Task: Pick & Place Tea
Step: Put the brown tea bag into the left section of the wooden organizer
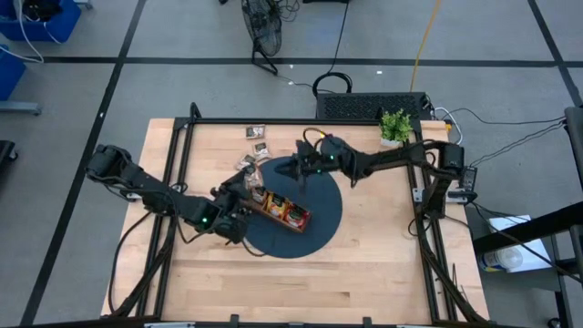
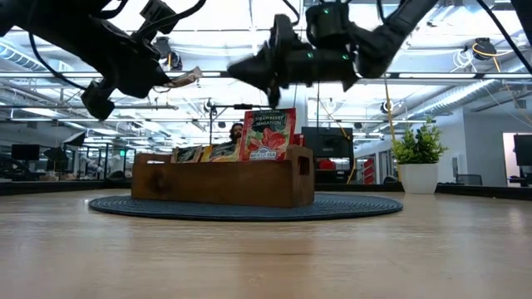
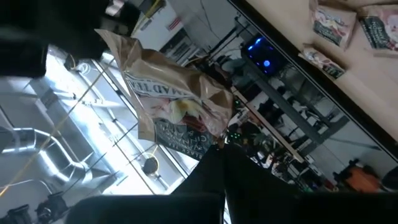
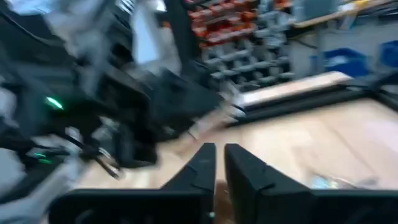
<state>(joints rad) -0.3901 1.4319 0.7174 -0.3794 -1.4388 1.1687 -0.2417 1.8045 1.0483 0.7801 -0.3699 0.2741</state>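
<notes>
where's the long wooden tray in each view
High view: the long wooden tray lies slantwise on the round dark mat, mid-table, beside the left tool.
Low view: it stands centre frame on the mat, with a red strawberry tea sachet upright in it.
Left wrist view: not in it.
Right wrist view: too blurred to tell.
Shared landmark: the small green potted plant.

**Two dark arms, cabled and lit**

Both arms are matte black, built of rounded joint housings linked by slim tubes. The left arm [image 1: 146,187] trails black cables along its segments. The right arm [image 1: 392,159] shows a small green indicator light near its wrist and tapered, pointed, dark fingers [image 4: 239,171].
</notes>
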